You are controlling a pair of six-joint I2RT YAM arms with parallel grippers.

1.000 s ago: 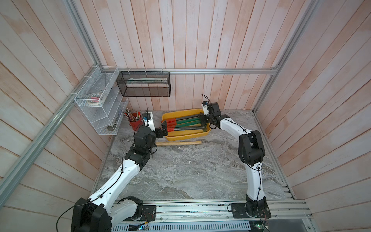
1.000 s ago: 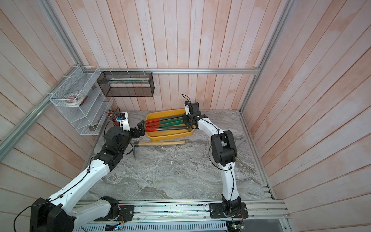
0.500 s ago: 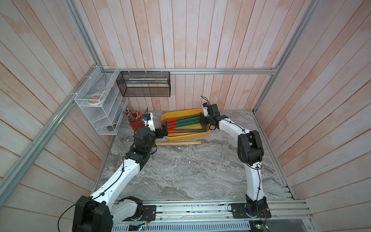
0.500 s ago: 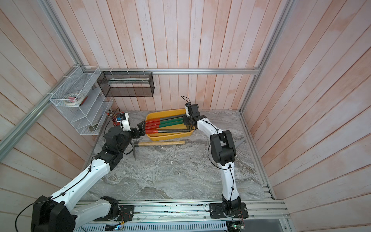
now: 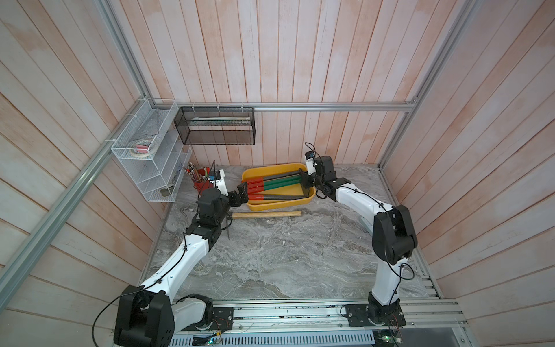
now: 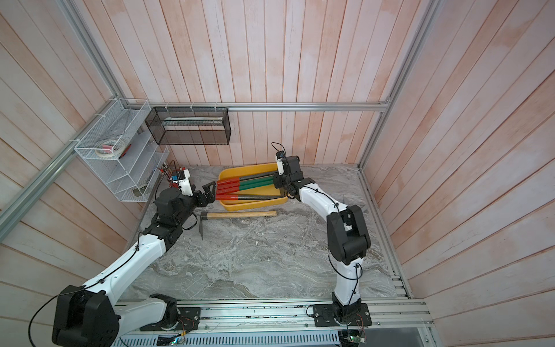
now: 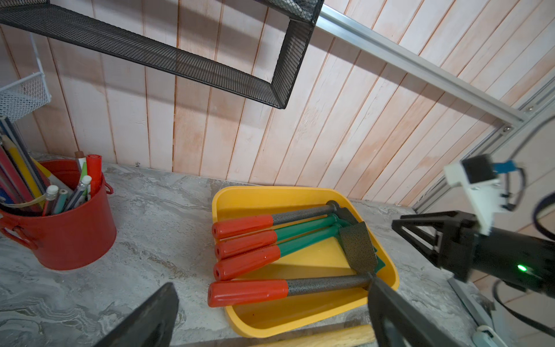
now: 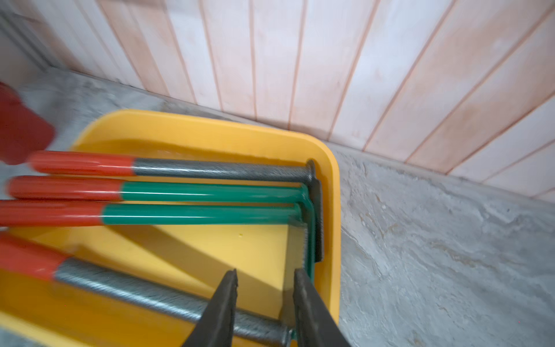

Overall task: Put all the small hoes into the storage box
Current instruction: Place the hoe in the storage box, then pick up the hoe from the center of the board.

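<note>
Hovering over the right end of the yellow tub [image 7: 270, 190], my right hand [image 8: 265, 272] has its fingers parted, gripping nothing. The small hoe [image 7: 324, 285] (grey shaft, red grip) lies in the tub beneath it, along the front wall, with its grip poking past the rim. My left hand [image 6: 211, 190] gapes wide and empty beside that grip. A wooden-handled tool [image 6: 240, 214] lies on the desk [image 6: 255, 255].

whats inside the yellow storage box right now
Four small hoes with red grips lie side by side in the storage box, two grey-shafted, two green. Their blades overlap at one end, so the lower ones are partly hidden.
</note>
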